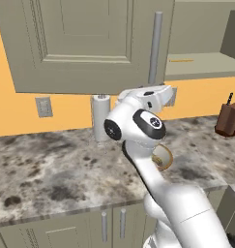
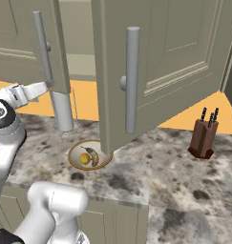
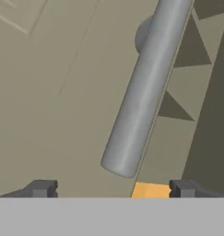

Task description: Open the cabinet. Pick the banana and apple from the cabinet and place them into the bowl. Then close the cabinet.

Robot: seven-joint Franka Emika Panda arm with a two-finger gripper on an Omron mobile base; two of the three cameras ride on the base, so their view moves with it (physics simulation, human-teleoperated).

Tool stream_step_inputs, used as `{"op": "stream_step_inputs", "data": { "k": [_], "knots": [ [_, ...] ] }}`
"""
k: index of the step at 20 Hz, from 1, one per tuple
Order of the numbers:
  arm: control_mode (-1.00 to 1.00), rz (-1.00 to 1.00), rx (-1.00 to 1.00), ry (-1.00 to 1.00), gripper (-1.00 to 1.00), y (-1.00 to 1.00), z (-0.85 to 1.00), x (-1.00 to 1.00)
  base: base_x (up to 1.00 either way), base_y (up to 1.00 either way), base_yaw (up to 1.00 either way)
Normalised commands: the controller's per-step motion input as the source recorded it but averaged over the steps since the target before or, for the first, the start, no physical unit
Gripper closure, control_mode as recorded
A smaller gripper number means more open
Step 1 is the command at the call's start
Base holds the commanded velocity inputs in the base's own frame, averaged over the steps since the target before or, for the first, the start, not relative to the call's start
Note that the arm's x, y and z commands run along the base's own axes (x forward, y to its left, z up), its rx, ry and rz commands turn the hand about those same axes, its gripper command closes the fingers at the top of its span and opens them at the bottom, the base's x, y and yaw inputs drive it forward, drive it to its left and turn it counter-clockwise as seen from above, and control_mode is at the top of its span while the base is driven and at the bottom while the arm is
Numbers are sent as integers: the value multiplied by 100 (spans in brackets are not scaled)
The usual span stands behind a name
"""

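Bowl (image 2: pixel 90 155) low centre of right base view on the counter (image 2: pixel 174 181), holding apple (image 2: pixel 84 158) and banana (image 2: pixel 93 156), cabinet (image 2: pixel 151 62) doors open above, fingers (image 3: pixel 43 188) wide, straddling the door handle (image 3: pixel 143 92), nothing held

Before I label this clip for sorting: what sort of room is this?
A kitchen, by the look of it: a stone-patterned counter, a wall cabinet above it, and a knife block standing on the counter.

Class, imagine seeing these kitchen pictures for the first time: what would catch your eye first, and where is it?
The cabinet doors hang open over the counter, long silver handles prominent. Below, the bowl holds the banana and apple. The open gripper points at the left door's handle.
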Motion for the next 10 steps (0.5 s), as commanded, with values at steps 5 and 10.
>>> {"op": "stream_step_inputs", "data": {
  "k": [5, 10],
  "knots": [
    [-100, 0, 0, 0, -100, -52, -40, 100, 0, 0, 0],
    [-100, 0, 0, 0, -100, -52, -31, 100, 0, 0, 0]
  ]
}}
